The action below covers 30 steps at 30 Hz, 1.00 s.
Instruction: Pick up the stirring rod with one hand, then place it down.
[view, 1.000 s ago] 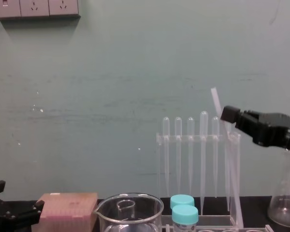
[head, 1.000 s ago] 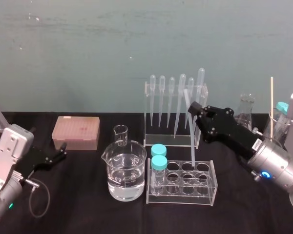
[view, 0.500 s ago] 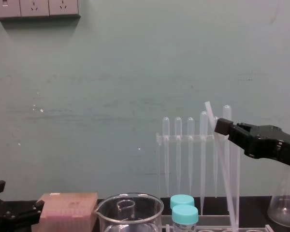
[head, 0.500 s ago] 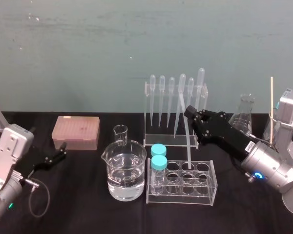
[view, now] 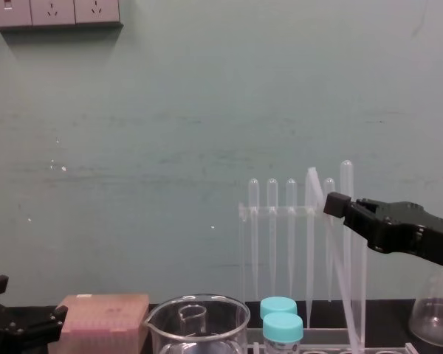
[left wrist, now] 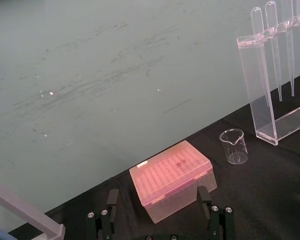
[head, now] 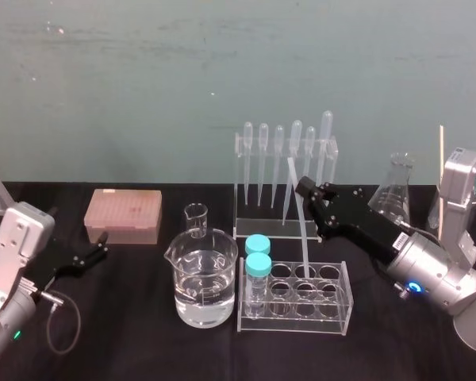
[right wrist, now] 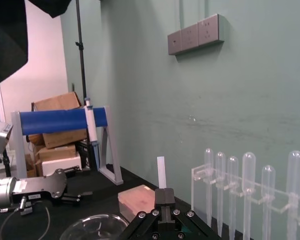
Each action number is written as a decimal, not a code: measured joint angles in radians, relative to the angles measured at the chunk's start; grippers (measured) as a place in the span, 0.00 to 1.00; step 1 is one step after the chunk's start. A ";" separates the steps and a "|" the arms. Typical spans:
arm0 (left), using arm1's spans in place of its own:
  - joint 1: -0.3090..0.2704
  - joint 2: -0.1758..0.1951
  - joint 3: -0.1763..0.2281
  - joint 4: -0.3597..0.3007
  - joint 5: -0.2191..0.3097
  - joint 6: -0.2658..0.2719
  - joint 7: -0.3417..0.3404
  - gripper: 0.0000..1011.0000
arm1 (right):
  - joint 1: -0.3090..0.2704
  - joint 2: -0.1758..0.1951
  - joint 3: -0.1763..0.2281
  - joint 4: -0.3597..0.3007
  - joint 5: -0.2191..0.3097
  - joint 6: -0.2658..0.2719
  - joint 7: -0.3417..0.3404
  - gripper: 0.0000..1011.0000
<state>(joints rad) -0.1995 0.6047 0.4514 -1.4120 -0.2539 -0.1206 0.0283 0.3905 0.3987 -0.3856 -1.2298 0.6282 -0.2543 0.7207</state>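
Placement, I judge: right gripper (head: 307,190) mid-frame clamps tilted stirring rod (head: 303,234), tip in test-tube rack (head: 333,324); left gripper (head: 101,246) parked lower-left, spread

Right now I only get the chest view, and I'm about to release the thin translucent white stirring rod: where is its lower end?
Observer: The stirring rod, clamped in the right gripper, ends in a back-row hole of the clear plastic tube rack.
Operator: Anything else in that rack?
Observer: Two teal-capped tubes stand in its left column, apart from the rod.
Operator: Left arm?
Observer: The left gripper sits open at the left of the black table, beside the pink box.
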 joint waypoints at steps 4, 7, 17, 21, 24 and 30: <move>0.000 0.000 0.000 0.000 0.000 0.000 0.000 0.99 | -0.003 -0.004 0.003 0.011 0.000 0.001 -0.001 0.00; 0.000 0.000 0.000 0.000 0.000 0.000 0.000 0.99 | -0.003 -0.008 0.004 0.019 0.001 -0.002 0.001 0.00; 0.000 0.000 0.000 0.000 0.000 0.000 0.000 0.99 | -0.001 -0.022 0.006 0.056 -0.003 -0.037 0.021 0.00; 0.000 0.000 0.000 0.000 0.000 0.000 0.000 0.99 | -0.001 -0.029 0.011 0.073 0.001 -0.048 0.035 0.00; 0.000 0.000 0.000 0.000 0.000 0.000 0.000 0.99 | -0.001 -0.036 0.014 0.086 0.010 -0.052 0.044 0.00; 0.000 0.000 0.000 0.000 0.000 0.000 0.000 0.99 | 0.000 -0.045 0.015 0.101 0.016 -0.054 0.054 0.00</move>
<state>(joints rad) -0.1995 0.6047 0.4514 -1.4120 -0.2539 -0.1206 0.0283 0.3904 0.3535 -0.3708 -1.1289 0.6447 -0.3079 0.7747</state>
